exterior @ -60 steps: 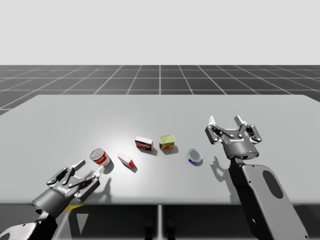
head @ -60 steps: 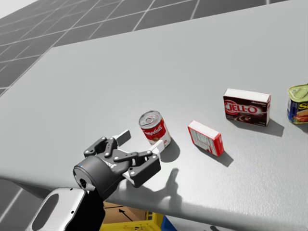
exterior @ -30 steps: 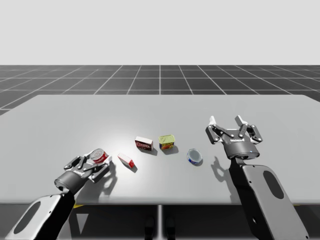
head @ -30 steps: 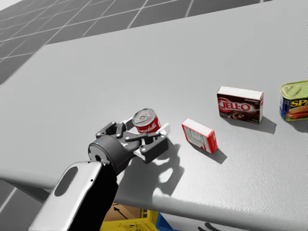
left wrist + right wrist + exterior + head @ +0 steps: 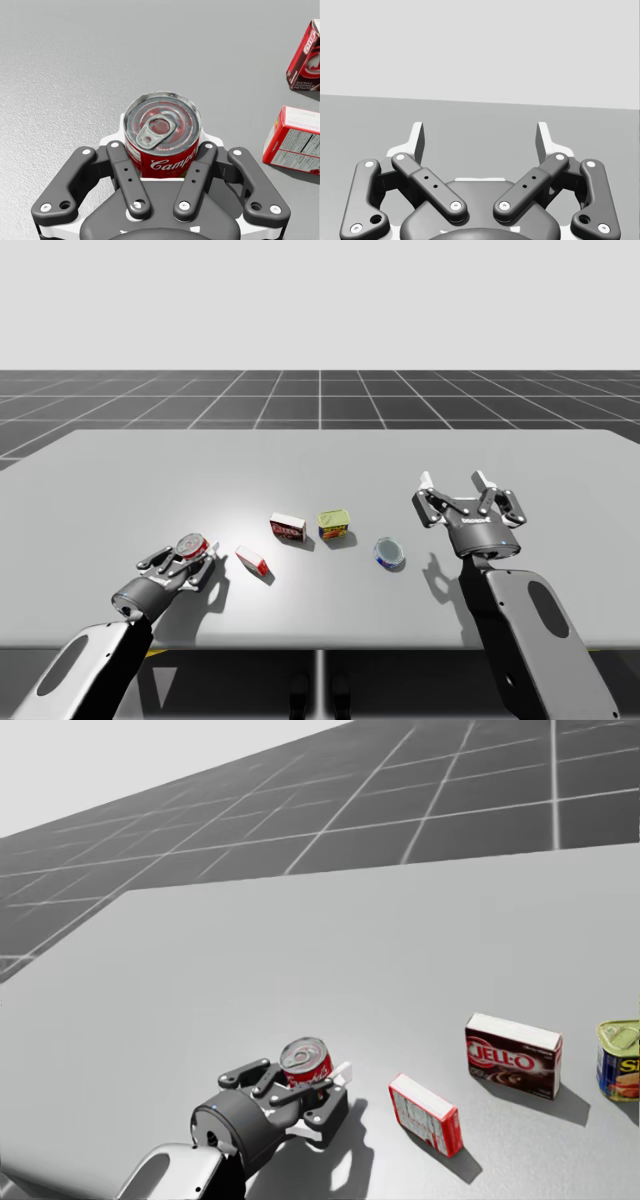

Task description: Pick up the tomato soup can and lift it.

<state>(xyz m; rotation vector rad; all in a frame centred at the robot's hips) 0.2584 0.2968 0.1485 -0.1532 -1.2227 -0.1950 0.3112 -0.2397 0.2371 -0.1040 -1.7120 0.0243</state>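
At the left of the table (image 5: pixel 400 460), my left gripper (image 5: pixel 162 150) pinches the tomato soup can (image 5: pixel 161 125) — grasp seems made, next a straight lift; right gripper (image 5: pixel 480 142) stands spread.

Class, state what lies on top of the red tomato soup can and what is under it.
On top: its bare silver pull-tab lid. My left gripper, shut on the red tomato soup can, hides its underside.
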